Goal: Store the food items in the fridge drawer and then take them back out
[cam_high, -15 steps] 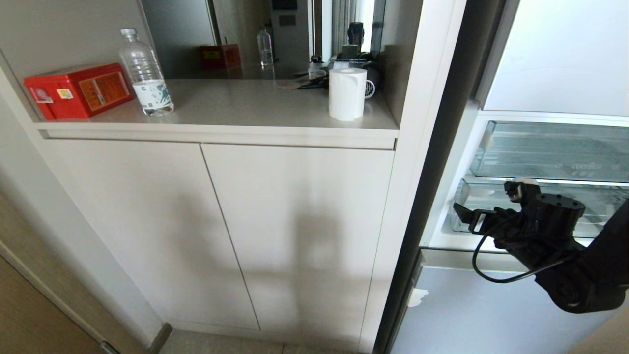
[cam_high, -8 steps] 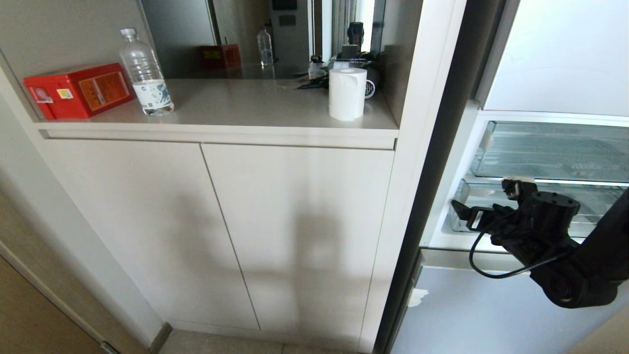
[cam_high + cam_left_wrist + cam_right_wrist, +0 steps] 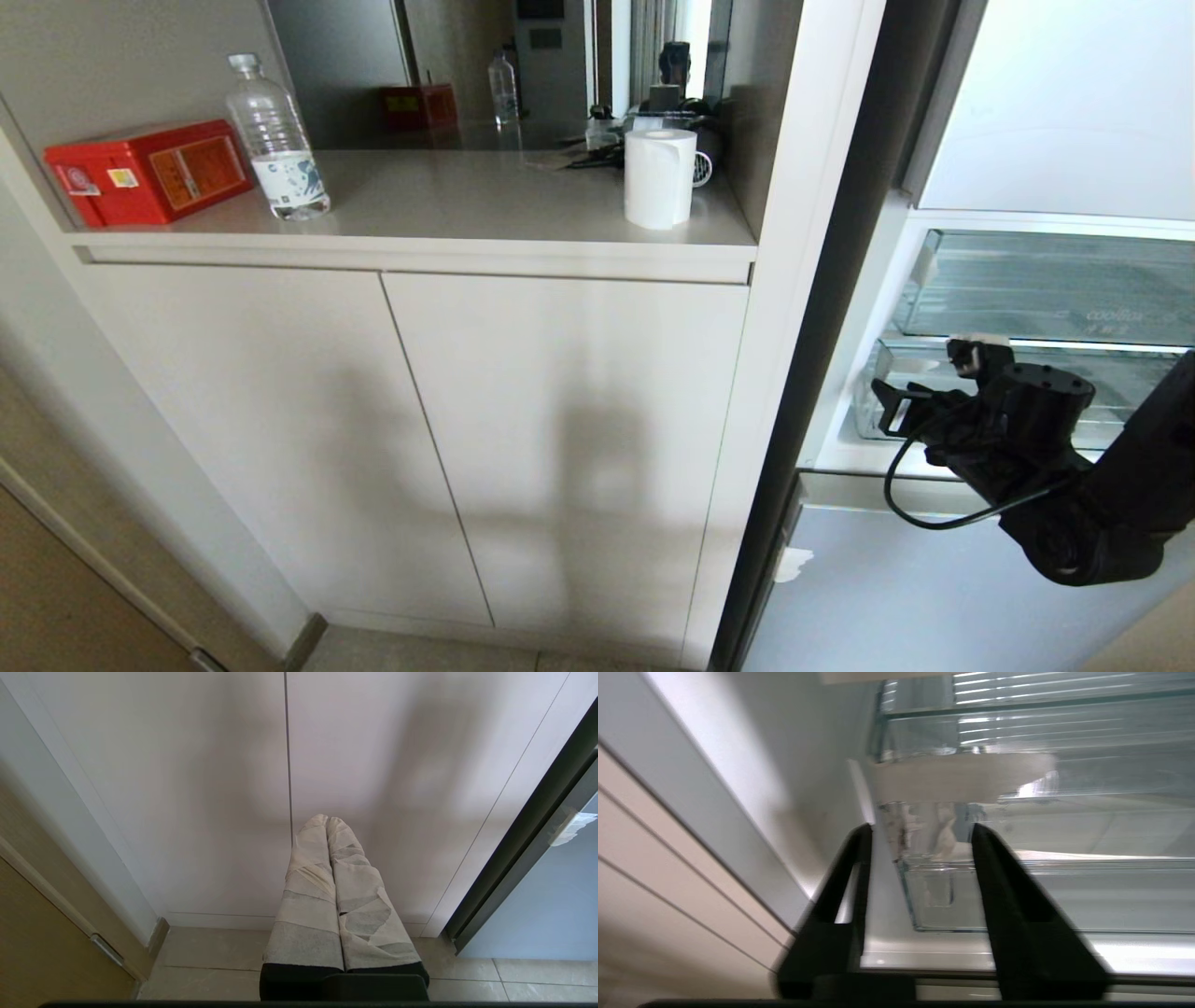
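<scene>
The fridge drawer is the lower clear bin in the open fridge at the right. My right gripper is at its front left corner. In the right wrist view the black fingers stand apart, with that corner of the drawer in the gap between them; neither finger visibly touches it. No food items are in view. My left gripper hangs shut, its taped fingers pressed together and empty, low in front of the cabinet doors.
A shallower clear tray sits above the drawer. The pale-blue lower fridge panel is below it. On the counter at the left stand a red box, a water bottle and a paper roll.
My right gripper has edged in towards the drawer's left corner, and its fingers have come closer together. The rest of the scene has not changed.
</scene>
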You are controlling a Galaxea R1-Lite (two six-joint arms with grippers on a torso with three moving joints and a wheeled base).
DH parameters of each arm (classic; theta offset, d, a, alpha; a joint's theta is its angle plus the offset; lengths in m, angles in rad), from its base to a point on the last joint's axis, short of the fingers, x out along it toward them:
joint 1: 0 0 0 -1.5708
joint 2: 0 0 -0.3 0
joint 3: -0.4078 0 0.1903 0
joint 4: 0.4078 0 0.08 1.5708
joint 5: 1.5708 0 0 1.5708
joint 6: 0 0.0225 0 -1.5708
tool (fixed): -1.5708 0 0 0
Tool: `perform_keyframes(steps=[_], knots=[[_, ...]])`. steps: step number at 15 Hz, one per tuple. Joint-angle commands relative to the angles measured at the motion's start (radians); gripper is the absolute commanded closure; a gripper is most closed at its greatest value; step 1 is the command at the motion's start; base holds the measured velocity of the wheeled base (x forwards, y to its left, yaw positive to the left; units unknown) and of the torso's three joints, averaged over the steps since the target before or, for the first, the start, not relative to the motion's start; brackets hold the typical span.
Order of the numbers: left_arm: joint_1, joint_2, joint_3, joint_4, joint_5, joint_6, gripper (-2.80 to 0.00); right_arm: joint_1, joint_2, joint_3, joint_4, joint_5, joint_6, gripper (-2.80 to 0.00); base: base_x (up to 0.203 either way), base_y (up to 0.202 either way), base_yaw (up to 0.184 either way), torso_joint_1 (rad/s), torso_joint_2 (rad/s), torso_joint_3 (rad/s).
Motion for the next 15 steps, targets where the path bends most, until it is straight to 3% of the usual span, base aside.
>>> perform_keyframes(steps=[1,8,15], knots=[[0.000,0.002,0.000,0.000,0.001,0.000,0.00,0.017,-0.002,0.000,-0.009,-0.001,0.001,0.00,0.000,0.000,0.000,0.000,0.00,0.000],[0.000,0.002,0.000,0.000,0.001,0.000,0.00,0.048,-0.014,0.031,-0.010,-0.003,0.012,0.00,0.000,0.000,0.000,0.000,0.00,0.000],[0.000,0.000,0.000,0.000,0.001,0.000,0.00,0.048,-0.142,0.323,-0.159,-0.001,0.010,0.00,0.000,0.000,0.000,0.000,0.00,0.000]])
